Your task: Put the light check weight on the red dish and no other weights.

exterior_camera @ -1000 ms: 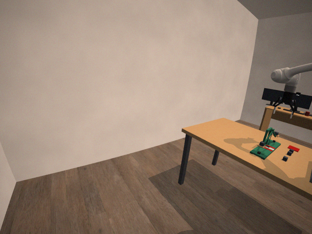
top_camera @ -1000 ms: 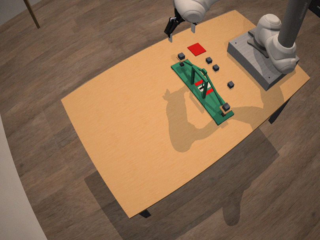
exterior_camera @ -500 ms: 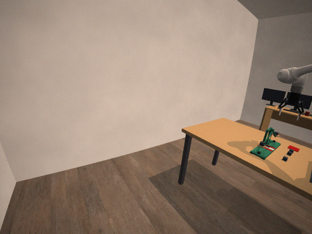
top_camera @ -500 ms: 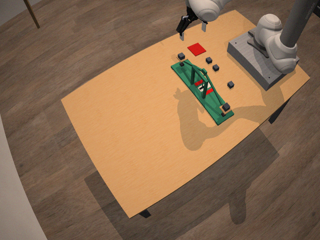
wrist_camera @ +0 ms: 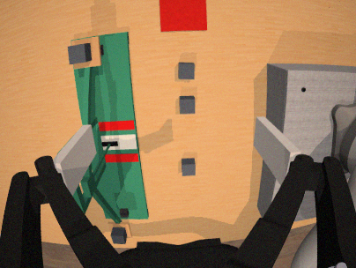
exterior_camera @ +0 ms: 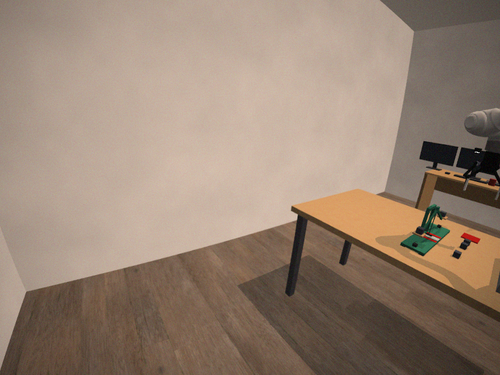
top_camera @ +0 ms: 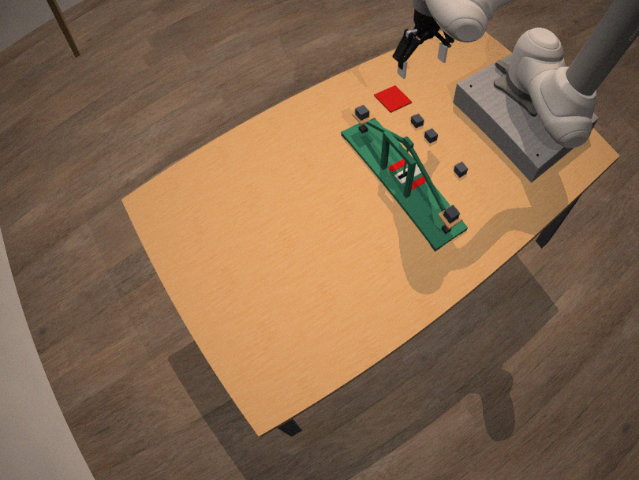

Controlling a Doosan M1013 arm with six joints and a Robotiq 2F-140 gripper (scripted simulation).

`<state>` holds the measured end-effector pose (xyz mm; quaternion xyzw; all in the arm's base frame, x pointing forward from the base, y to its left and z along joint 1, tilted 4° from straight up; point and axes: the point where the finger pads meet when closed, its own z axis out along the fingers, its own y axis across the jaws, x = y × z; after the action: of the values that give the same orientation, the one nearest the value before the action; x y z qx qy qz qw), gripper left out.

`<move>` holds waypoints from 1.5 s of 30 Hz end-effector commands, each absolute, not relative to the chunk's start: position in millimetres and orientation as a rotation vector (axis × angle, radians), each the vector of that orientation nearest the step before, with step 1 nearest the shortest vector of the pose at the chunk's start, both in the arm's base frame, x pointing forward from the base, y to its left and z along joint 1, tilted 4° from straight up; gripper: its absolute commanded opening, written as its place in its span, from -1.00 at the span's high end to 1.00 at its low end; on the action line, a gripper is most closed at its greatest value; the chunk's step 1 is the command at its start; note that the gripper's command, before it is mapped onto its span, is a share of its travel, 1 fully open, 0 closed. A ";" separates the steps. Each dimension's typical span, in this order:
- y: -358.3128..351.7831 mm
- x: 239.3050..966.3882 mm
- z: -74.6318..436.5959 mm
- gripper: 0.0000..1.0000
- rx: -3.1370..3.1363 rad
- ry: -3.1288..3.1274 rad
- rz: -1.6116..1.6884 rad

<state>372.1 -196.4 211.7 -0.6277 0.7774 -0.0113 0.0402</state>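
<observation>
The green rocker balance carries one dark cube weight on each pan: one weight at the dish end, another weight at the other end. The black pointer tip is over the white field. Three loose weights stand in a row on the table: one nearest the dish, a second close by, a third farther off. The red dish lies flat and bare. My gripper is open and empty, high above the table.
The grey robot base block stands beside the row of loose weights, opposite the balance. The balance's uprights and beam rise above its base. The wooden table extends beyond the balance. A desk with monitors stands behind.
</observation>
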 end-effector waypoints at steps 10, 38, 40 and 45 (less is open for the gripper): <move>-180.8 349.6 211.2 -1.00 -1.927 2.386 -0.024; -180.8 349.6 211.2 -1.00 -1.927 2.386 -0.024; -180.8 349.6 211.2 -1.00 -1.927 2.386 -0.024; -180.8 349.6 211.2 -1.00 -1.927 2.386 -0.024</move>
<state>354.6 -183.8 211.9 -0.6274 0.7775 -0.0116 0.0404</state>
